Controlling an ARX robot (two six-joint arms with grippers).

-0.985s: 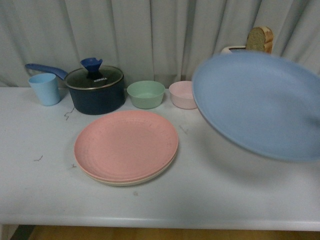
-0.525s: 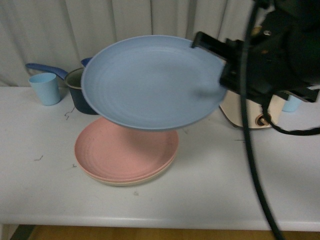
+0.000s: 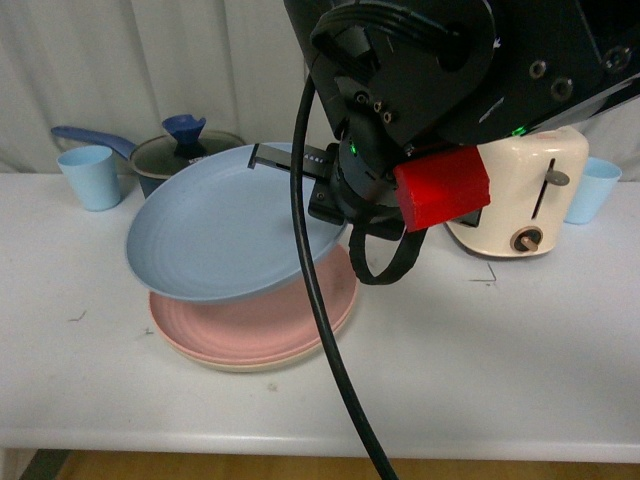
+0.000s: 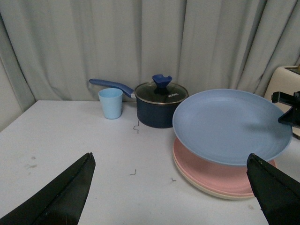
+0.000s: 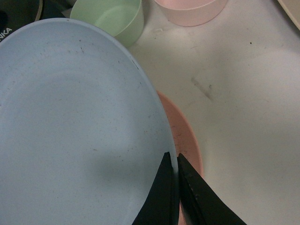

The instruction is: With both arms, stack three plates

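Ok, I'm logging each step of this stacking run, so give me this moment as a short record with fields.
held plate: blue plate, pinched at its rim by the right gripper
plate position: tilted, over the stack; contact unclear
stack: pink plate on beige plate
left gripper: open, empty
surface: white table

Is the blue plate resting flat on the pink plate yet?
No, the blue plate hangs tilted above the pink plate, held by the right gripper.

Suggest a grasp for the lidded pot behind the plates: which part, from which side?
Take the dark pot by its long blue handle, which sticks out sideways toward the blue cup. Come from above with the left gripper, jaws across the handle; the lid knob would probably lift only the lid.
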